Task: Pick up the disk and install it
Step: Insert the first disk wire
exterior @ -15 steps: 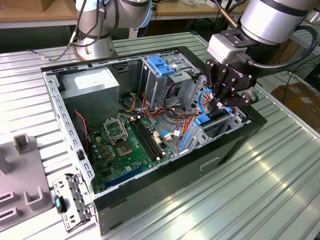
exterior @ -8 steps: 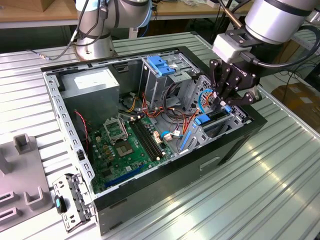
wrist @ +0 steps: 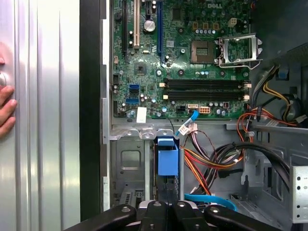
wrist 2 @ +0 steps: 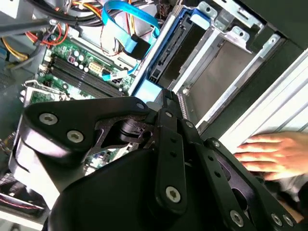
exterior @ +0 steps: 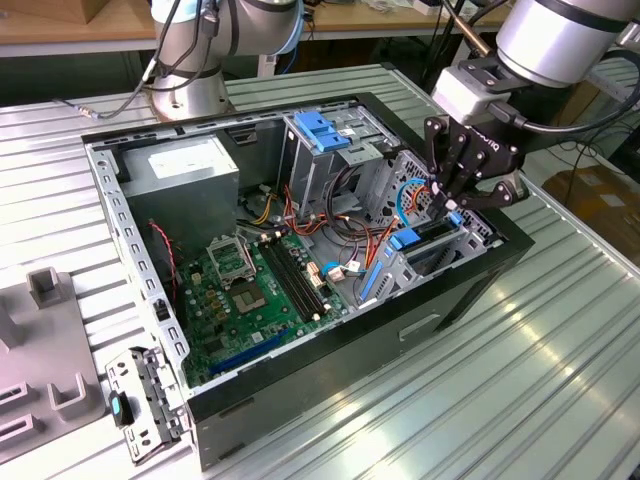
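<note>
Hanging over the open computer case (exterior: pixel 350 350), the arm's tool (exterior: pixel 452 205) sits at about three o'clock in the exterior view, directly above the metal drive cage (exterior: pixel 395 275) on that side of the case. The tool is closed, but I cannot tell whether it is clamped on something thin, because its own black linkage covers its end in both wrist views. The disk (wrist 2: pixel 174 53) stands on edge inside that cage, showing a dark narrow side framed by blue rails. The tool's end is at or just beside the disk's near end, but contact cannot be made out. Inside the case, the green motherboard (exterior: pixel 245 290) lies flat toward seven o'clock and a grey power supply (exterior: pixel 185 170) fills the eleven o'clock corner. A blue bracket (exterior: pixel 322 130) tops a taller cage at twelve o'clock. Red, orange and yellow cables (exterior: pixel 345 235) run between the motherboard and the cages, and a flat blue cable (wrist 2: pixel 130 19) loops near the disk. A person's hand (wrist 2: pixel 274 154) rests flat on the ribbed metal desk (exterior: pixel 520 380) just outside the case's black wall. On the desk, a second arm's base (exterior: pixel 190 70) stands at eleven o'clock of the exterior view, a grey fixture (exterior: pixel 45 340) sits at eight o'clock, and a loose metal bracket (exterior: pixel 150 400) sits by the case corner at seven o'clock.
</note>
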You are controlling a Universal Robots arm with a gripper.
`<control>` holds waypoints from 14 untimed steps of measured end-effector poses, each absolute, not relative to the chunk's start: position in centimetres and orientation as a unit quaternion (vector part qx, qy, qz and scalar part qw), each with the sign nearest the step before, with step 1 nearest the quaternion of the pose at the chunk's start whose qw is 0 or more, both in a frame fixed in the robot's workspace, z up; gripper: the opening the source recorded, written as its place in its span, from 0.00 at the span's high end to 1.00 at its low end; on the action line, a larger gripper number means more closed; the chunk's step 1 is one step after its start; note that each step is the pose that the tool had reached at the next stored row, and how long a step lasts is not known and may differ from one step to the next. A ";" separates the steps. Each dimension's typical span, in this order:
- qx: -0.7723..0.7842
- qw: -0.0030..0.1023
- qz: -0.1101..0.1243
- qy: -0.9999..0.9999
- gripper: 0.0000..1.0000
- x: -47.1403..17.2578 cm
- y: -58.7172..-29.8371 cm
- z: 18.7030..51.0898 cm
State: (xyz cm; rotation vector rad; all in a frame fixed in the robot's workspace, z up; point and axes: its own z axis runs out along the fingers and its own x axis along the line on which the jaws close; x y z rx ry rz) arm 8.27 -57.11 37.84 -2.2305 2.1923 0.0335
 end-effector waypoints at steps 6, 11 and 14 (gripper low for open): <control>-0.730 0.007 0.011 0.683 0.89 9.3 -57.1 37.8; -0.730 0.007 0.011 0.683 0.89 11.0 -57.1 37.8; -0.730 0.007 0.011 0.683 0.89 12.1 -57.1 37.8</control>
